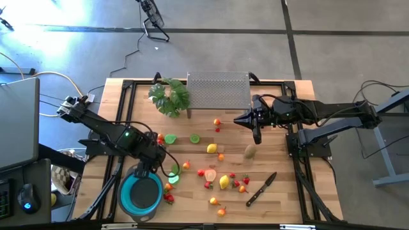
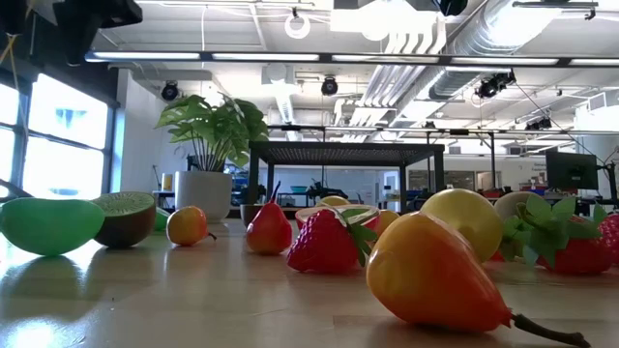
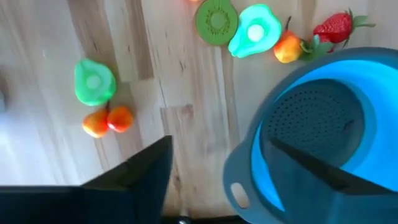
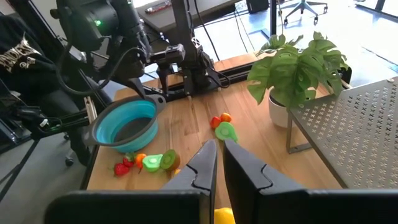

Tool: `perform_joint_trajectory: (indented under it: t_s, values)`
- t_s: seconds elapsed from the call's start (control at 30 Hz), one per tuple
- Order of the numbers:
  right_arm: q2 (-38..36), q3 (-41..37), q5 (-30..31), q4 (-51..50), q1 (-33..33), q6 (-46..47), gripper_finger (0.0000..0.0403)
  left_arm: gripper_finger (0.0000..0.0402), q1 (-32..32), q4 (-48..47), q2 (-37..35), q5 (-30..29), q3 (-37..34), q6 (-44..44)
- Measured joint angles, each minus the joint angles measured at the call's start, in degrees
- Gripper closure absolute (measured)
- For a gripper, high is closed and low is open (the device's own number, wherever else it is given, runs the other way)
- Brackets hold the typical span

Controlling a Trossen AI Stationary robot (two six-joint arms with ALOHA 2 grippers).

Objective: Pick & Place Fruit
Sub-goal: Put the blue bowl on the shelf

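Small toy fruits lie scattered on the wooden table: a lemon (image 1: 211, 148), a lime (image 1: 194, 138), a brown kiwi (image 1: 250, 151), strawberries (image 1: 169, 197). The blue bowl (image 1: 142, 195) stands near the front left. My left gripper (image 3: 230, 177) hangs open over the bowl's rim (image 3: 249, 168), pointing down, one finger above the bowl's hollow and one outside it. It holds nothing, and no fruit shows in the bowl (image 3: 323, 118). A kiwi slice (image 3: 216, 22) and a strawberry (image 3: 336, 26) lie beside the bowl. My right gripper (image 1: 238, 119) waits shut and raised, right of centre.
A potted leafy plant (image 1: 169, 96) and a perforated metal rack (image 1: 218, 91) stand at the far edge. A black-handled knife (image 1: 262, 190) lies near the front right. A green piece (image 3: 94, 81) and two orange-red pieces (image 3: 107, 119) lie near the left gripper.
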Motion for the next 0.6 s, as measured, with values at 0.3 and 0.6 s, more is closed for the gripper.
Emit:
perform_joint_trajectory:
  t_s: [0.3, 0.6]
  values:
    - [0.00, 0.00, 0.00, 0.00, 0.00, 0.00, 0.0382, 0.0109, -0.01, 4.29, 0.27, -1.65, -0.27, 0.68]
    - [-0.02, 0.00, 0.00, -0.05, 0.00, 0.28, 0.0382, 0.0132, -0.07, 8.37, 1.16, 4.41, -8.05, 0.70]
